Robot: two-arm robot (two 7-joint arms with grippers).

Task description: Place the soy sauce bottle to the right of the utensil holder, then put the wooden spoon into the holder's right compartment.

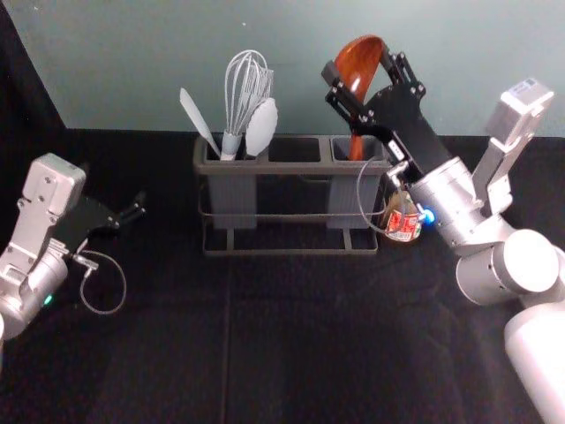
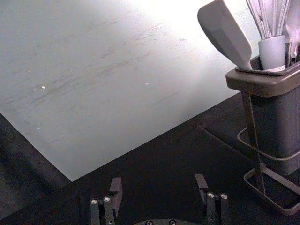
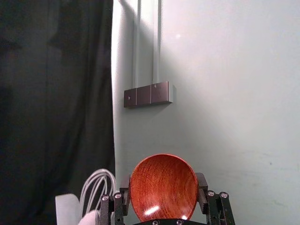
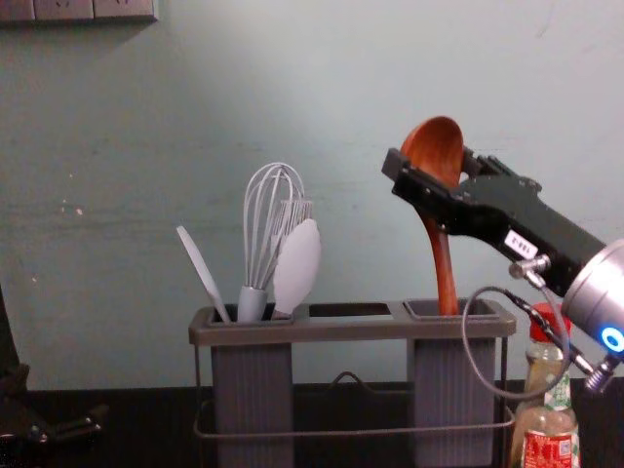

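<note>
The right gripper (image 1: 365, 71) is over the right end of the utensil holder (image 1: 282, 168), shut across the bowl of the wooden spoon (image 1: 357, 69). In the right wrist view, the spoon's bowl (image 3: 164, 187) fills the space between the right gripper's fingertips (image 3: 164, 186). The spoon's handle (image 4: 445, 273) reaches down into the right compartment, its lower end hidden. The soy sauce bottle (image 4: 546, 424), red-capped, stands upright just right of the holder, partly behind the right arm's cable. At the far left is the left gripper (image 1: 137, 210); the left wrist view shows it open, nothing between its fingertips (image 2: 158, 187).
A whisk (image 4: 268, 234), a white spatula (image 4: 297, 263) and other pale utensils stand in the holder's left compartment. Behind the black-covered table (image 1: 291, 353) rises a pale wall (image 4: 390, 68). A cable loops under each wrist, the right one passing before the holder's right end.
</note>
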